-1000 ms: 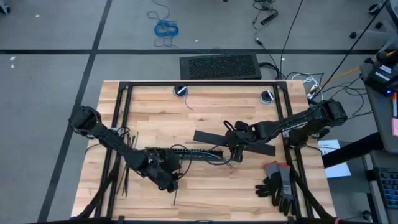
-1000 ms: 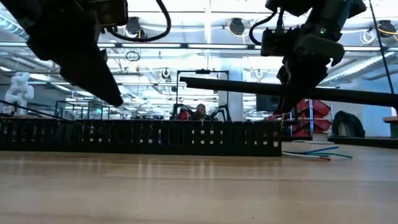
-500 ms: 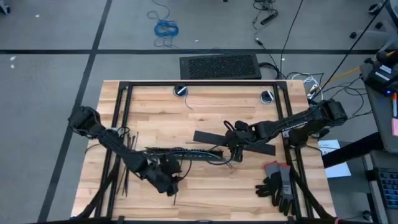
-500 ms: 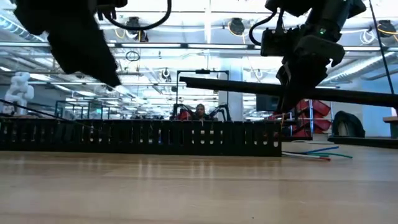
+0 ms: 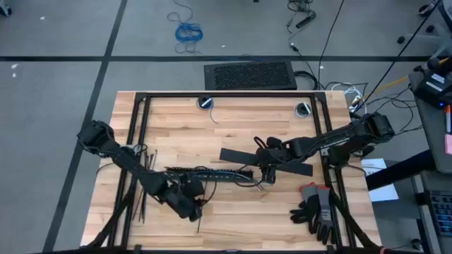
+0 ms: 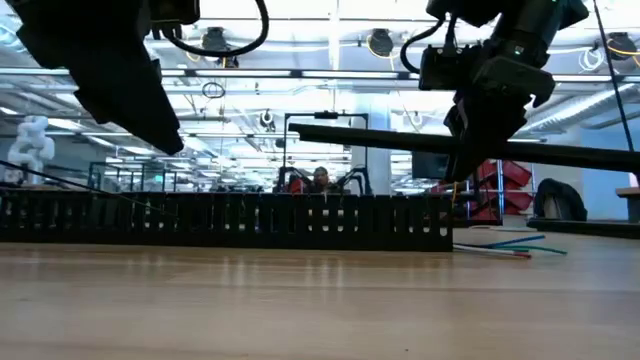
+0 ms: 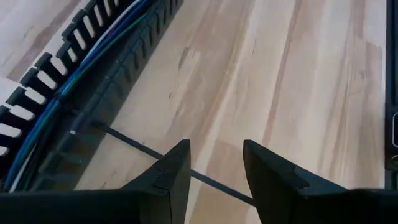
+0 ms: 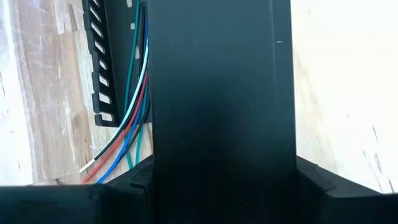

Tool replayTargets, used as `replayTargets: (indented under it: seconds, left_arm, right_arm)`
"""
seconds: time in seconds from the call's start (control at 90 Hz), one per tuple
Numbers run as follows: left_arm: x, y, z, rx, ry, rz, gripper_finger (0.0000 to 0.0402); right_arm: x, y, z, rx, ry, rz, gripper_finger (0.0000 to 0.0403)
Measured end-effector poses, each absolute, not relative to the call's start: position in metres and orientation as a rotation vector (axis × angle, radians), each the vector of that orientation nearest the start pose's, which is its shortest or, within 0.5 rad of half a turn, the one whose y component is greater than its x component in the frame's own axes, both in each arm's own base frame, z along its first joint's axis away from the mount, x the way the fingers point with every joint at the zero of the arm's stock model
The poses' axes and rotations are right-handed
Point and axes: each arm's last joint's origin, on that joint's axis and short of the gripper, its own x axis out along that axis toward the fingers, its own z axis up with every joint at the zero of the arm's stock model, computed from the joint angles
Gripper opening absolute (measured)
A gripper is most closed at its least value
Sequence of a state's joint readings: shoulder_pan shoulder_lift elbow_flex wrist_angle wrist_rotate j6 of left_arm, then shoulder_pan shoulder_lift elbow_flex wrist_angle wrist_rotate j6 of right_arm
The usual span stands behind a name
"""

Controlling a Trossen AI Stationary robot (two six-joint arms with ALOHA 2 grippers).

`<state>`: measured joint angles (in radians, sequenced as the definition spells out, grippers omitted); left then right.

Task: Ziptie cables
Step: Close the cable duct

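Note:
The cables (image 7: 56,93) are thin blue, green and pale wires lying in a black slotted duct (image 5: 205,171) at the table's middle. Their splayed ends (image 8: 118,149) stick out of the duct's right end (image 6: 505,245). One thin dark ziptie (image 7: 137,146) lies flat on the wood beside the duct. My left gripper (image 7: 214,149) hangs open above it, a finger on either side, near the table's front (image 5: 189,206). More zipties (image 5: 143,190) lie at the left. My right gripper (image 5: 267,169) is shut on a long flat black bar (image 5: 240,156) over the duct's right end. My right gripper pinches the long black bar between its two fingers, one on each long edge (image 8: 152,155), near the bar's middle. The fingers come from above and lie across the bar. The bar (image 6: 400,140) hangs about level, lifted clear of the table and the duct.
Dark work gloves (image 5: 318,208) lie at the table's front right. A black metal frame (image 5: 226,95) runs around the tabletop, with two round grommets (image 5: 205,103) near the far edge. Bare wood (image 7: 298,93) lies ahead of my left gripper.
My left gripper has risen a little above the table near the duct's left part. My right gripper and the bar have stayed where they were.

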<state>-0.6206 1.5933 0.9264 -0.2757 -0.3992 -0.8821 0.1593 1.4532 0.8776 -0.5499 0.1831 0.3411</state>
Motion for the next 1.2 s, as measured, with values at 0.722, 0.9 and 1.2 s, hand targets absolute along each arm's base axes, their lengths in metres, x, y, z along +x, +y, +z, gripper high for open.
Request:
replayTargets:
  seconds: [0.722, 0.9, 1.2]
  left_arm:
    - [0.259, -0.145, 0.166, -0.136, 0.988, 0.307, 0.0145]
    - [0.254, -0.140, 0.163, -0.091, 1.049, 0.338, 0.0145]
    - [0.256, -0.146, 0.186, 0.026, 1.082, 0.342, 0.0145]
  right_arm:
    - [0.266, 0.038, 0.196, 0.121, 1.096, -0.184, 0.0208]
    - [0.266, 0.038, 0.196, 0.123, 1.097, -0.182, 0.0208]
    - [0.266, 0.038, 0.196, 0.141, 1.096, -0.188, 0.0208]
